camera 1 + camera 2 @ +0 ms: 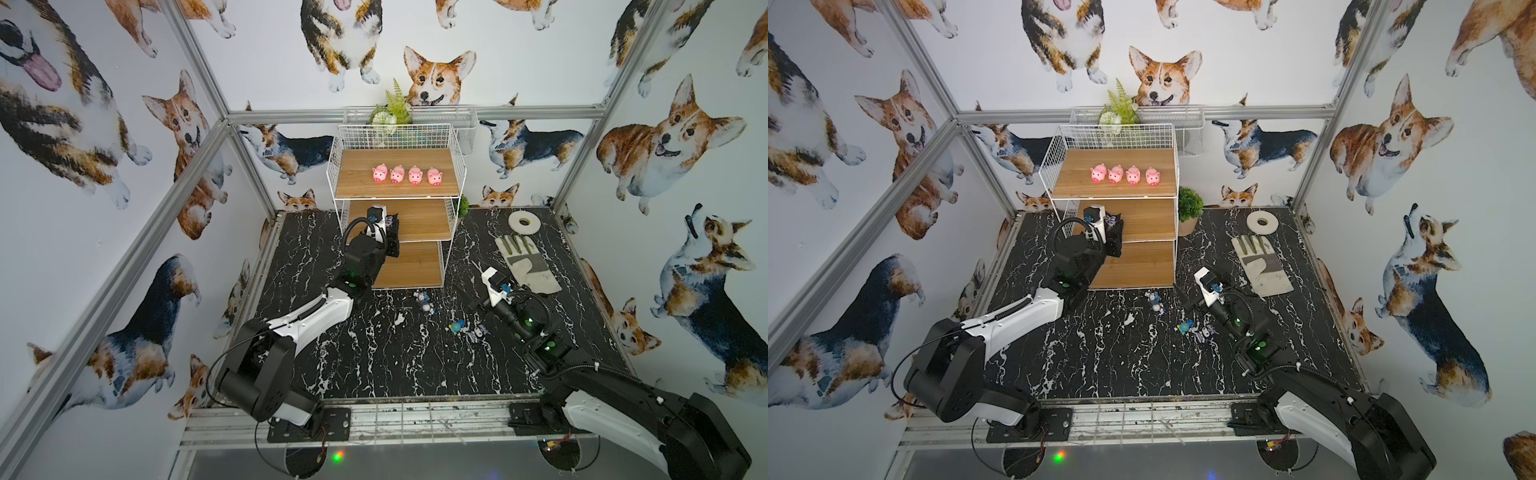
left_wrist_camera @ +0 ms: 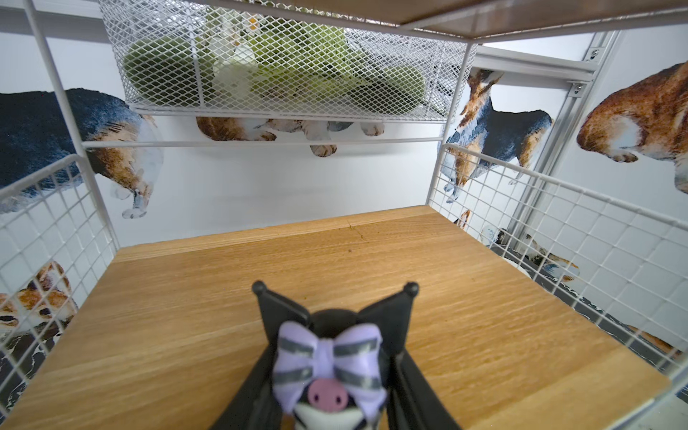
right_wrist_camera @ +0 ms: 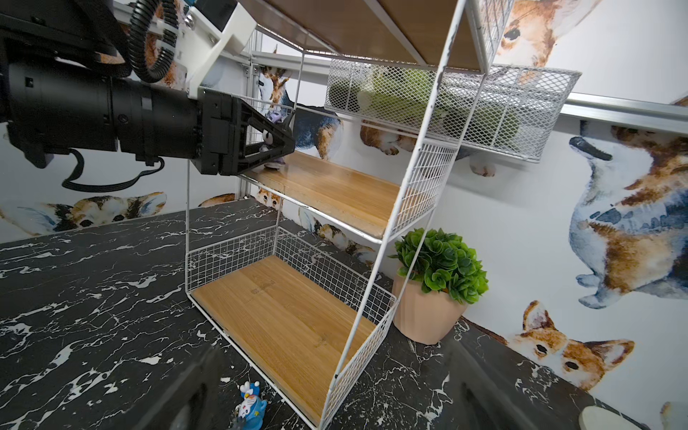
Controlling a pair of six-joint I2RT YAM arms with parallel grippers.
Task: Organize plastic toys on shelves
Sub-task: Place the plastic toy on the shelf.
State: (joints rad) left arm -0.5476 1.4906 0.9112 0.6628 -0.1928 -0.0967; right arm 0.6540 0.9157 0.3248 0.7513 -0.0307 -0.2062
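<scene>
The left gripper (image 3: 276,146) has its jaws drawn narrow onto the black-and-purple figure (image 2: 329,357), one finger at each side of its head. The figure is upright at the 9 o'clock end of the middle shelf (image 2: 465,305); whether its feet touch the board or sit just above it I cannot tell. On the top shelf (image 1: 359,166), four pink pigs (image 1: 397,174) stand in a row, snouts toward 6 o'clock. The right gripper (image 1: 1185,297) hangs low over the marble tabletop (image 1: 374,353) with its jaws wide and nothing between them. Two blue-grey figures (image 1: 423,301) lie at its 9 o'clock. A third blue figure (image 1: 456,327) and another pointy-eared figure (image 1: 478,332) lie at its 6 o'clock. The work glove (image 1: 525,262) lies at its 2 o'clock.
</scene>
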